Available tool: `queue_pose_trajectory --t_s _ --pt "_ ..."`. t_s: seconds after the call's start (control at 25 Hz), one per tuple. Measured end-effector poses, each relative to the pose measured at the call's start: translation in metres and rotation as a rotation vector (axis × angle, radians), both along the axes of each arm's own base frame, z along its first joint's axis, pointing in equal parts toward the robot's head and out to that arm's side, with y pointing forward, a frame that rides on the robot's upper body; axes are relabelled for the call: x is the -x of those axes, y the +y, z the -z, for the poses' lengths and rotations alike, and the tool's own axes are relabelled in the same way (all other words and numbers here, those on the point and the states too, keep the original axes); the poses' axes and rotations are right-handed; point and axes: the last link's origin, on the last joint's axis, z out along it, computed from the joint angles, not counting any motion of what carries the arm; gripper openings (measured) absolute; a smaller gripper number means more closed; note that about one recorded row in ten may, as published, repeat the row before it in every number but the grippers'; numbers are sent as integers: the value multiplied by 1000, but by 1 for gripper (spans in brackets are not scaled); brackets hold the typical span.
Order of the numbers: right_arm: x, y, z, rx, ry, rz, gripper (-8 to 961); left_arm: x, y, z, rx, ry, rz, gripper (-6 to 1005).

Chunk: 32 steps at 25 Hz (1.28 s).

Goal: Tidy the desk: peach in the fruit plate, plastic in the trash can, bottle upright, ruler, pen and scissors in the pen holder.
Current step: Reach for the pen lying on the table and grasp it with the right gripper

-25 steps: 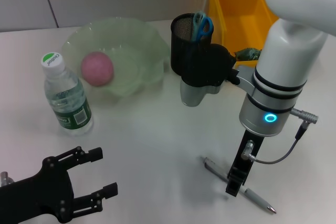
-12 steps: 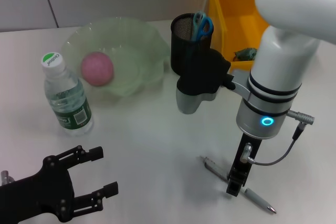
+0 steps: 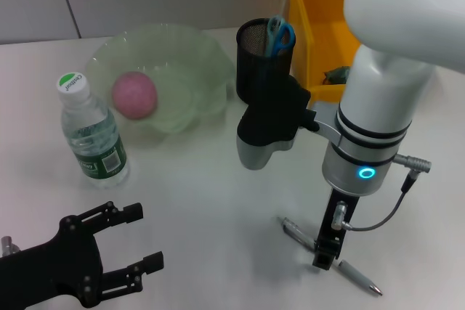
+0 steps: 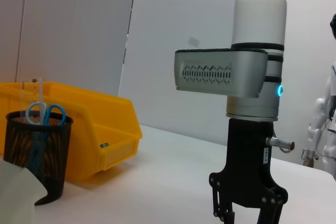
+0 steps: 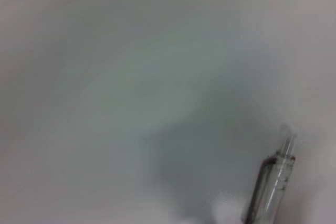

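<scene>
Starting at the left, our left gripper (image 3: 120, 248) hangs above the desk, fingers spread and empty. The bottle (image 3: 91, 132) stands upright and the peach (image 3: 134, 95) lies in the fruit plate (image 3: 200, 52), so we judge those done. Scissors (image 3: 279, 34) stand in the pen holder (image 3: 256, 59). Our right gripper (image 3: 324, 255) comes straight down over the pen's middle; its fingers have not closed. The pen (image 3: 359, 277) lies flat on the desk, its long axis running from near-centre toward our front right.

scissors (image 4: 43, 115) in mesh pen holder (image 4: 34, 153)
</scene>
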Motion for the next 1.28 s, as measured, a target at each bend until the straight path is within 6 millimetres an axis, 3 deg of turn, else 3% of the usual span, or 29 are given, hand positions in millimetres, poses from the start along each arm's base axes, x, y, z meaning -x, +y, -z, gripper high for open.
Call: queue_pose_trajectory --t_s 0.88,1.28 --pt "2 -5 5 17 -19 -69 438 2 1 -3 -2 6 -1 797" --pt "2 -6 6 20 -14 -70 373 3 0 -3 -1 6 -3 797"
